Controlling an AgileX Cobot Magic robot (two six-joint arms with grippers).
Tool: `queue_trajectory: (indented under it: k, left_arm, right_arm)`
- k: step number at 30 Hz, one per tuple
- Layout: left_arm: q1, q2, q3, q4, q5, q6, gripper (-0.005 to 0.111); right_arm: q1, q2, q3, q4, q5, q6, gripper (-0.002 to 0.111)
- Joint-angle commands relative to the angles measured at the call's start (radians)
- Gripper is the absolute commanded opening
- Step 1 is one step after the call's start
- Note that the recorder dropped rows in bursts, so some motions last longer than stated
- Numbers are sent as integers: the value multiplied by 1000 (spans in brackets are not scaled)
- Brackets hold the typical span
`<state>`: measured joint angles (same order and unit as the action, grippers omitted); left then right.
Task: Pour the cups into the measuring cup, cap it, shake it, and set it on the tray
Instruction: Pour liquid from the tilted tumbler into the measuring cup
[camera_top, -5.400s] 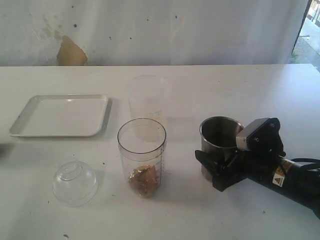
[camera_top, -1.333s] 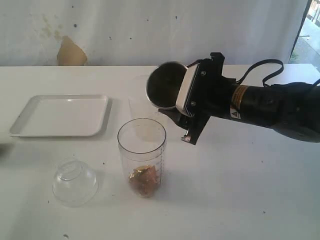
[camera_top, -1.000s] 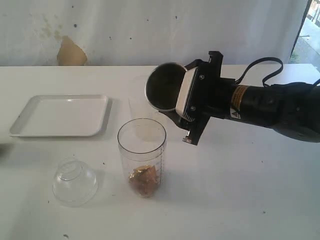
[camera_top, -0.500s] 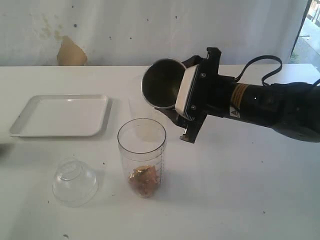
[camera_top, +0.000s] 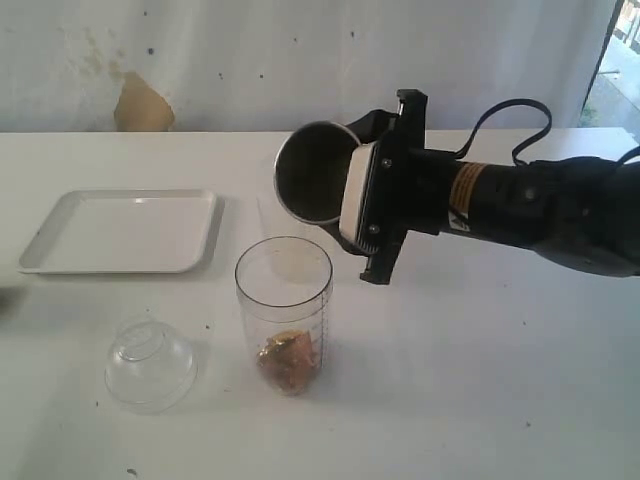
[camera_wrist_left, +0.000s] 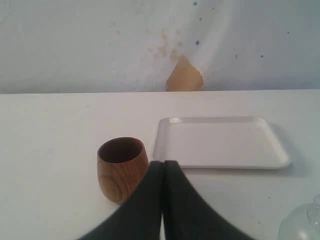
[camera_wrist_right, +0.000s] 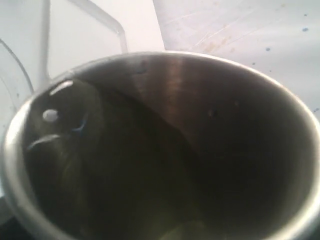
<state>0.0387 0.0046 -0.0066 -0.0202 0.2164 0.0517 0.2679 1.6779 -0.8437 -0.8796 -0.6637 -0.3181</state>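
Left end effector (camera_wrist_left: 162, 172) fully closed and empty, near the wooden cup (camera_wrist_left: 121, 169), which stands just beside the tray (camera_top: 120, 232). Measuring cup (camera_top: 284, 312) upright mid-bench (camera_top: 480, 380) (brownish bits at its bottom), clear dome lid (camera_top: 150, 364) to its left. Right end effector (camera_top: 352, 188) clamped wide round the steel tumbler (camera_top: 312, 185), tipped sideways in the air above the measuring cup.
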Motion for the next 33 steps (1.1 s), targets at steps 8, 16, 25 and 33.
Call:
queue_trajectory:
  k: [8, 16, 25, 33]
  left_arm:
    - [-1, -5, 7, -1, -13, -2, 0]
    - [-1, -5, 7, -1, -13, -2, 0]
    - [-1, -5, 7, -1, -13, -2, 0]
    - [-1, -5, 7, -1, -13, -2, 0]
  right_arm:
    - [3, -11, -17, 8, -43, -89, 0]
    - [3, -11, -17, -29, -43, -156, 0]
    - [3, -12, -17, -29, -43, -202, 0]
    - [3, -13, -21, -29, -43, -229, 0]
